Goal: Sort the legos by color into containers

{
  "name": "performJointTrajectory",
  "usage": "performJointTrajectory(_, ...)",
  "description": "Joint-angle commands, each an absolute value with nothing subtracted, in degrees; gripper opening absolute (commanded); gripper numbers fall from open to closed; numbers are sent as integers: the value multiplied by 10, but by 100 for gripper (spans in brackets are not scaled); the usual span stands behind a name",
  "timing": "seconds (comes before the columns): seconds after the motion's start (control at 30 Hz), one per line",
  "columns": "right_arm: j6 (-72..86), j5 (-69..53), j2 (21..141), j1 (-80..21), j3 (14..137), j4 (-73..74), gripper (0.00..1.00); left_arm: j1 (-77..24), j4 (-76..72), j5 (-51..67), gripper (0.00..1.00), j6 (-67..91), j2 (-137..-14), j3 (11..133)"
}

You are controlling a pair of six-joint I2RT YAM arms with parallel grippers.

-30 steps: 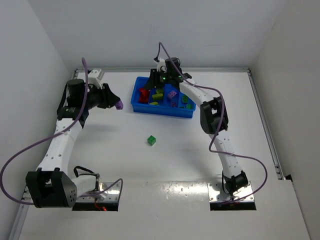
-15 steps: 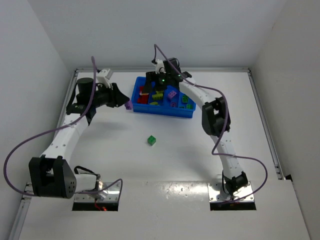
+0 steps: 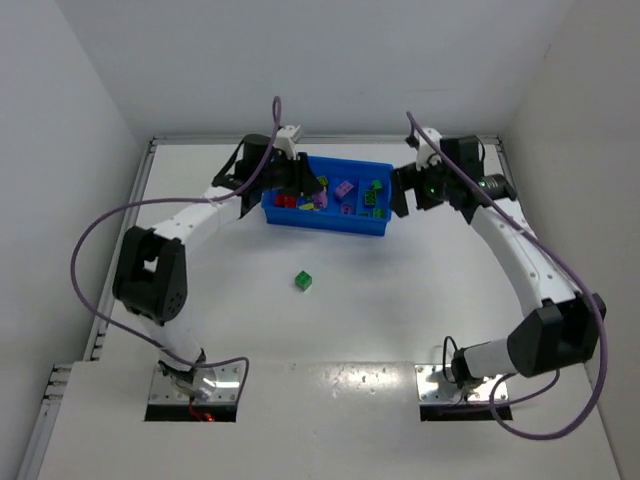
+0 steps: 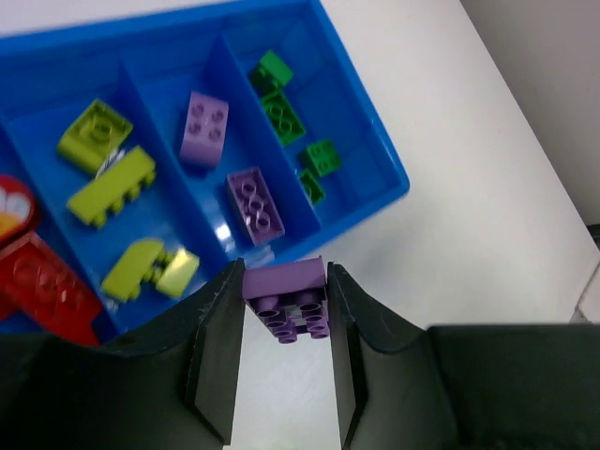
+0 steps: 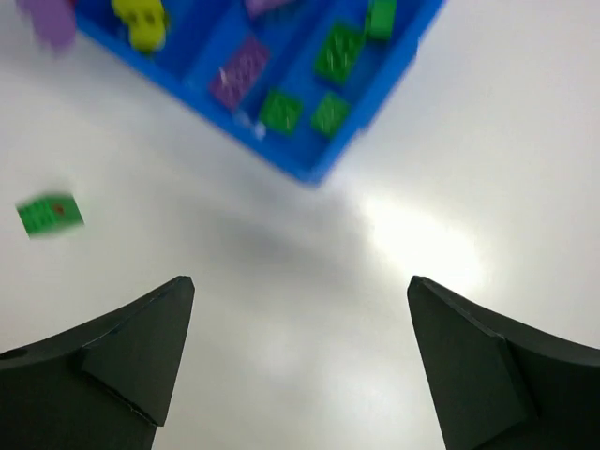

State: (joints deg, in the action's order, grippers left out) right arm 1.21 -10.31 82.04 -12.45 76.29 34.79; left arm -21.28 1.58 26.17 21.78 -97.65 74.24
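Small purple plastic brick (image 4: 284, 281): your left gripper (image 4: 284, 292) is pinching it by its two sides, studs facing the camera, jaws closed down to the brick's width. It is hanging just at the near wall of the bright blue divided plastic tray (image 3: 330, 223), roughly in line with the compartment that is holding two purple bricks (image 4: 255, 204). That compartment is sitting between the yellow-green one and the green one. How high the brick is riding above the rim cannot be told.

Small green plastic brick (image 3: 303, 281): lying alone on the white table (image 3: 200, 300), well apart from the tray, not yet sorted.

Your right gripper (image 5: 300, 291) is spread wide and carrying nothing, hovering over bare table just beside the tray's green end. Its wrist view is blurring.

Risks, as judged:
- If you are opening now, the brick is likely striking the wall and tipping back onto the table; carry it further in first.
- The divider toward the yellow-green compartment is sitting close, so a small sideways drift is putting purple among yellow.
- Both arms are working at the same tray, so a reach across is risking fingers or purple cables touching.

Writing: none is reading legibly. A red piece at the left edge is showing white and yellow marks, no letters.
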Motion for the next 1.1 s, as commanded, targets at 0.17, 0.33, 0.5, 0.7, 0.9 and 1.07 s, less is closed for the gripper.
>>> performJointTrajectory(0.17, 4, -226, 755, -13, 672, 422, 72, -249, -15, 236, 0, 256, -1123, 905)
performJointTrajectory(0.33, 54, -367, 779, 61, 672, 442, 65, -259, -15, 226, 3, 262, -1193, 953)
performJointTrajectory(0.5, 109, -467, 798, 105, 655, 443, 65, -259, -10, 212, 12, 248, -1232, 993)
performJointTrajectory(0.7, 106, -487, 809, 96, 660, 430, 65, -259, -1, 200, 56, 243, -1248, 999)
performJointTrajectory(0.9, 90, -396, 844, 49, 698, 418, 65, -254, -20, 213, 96, 249, -1222, 994)
performJointTrajectory(1.07, 10, -248, 897, -53, 785, 412, 70, -238, 31, 195, 100, 224, -1141, 983)
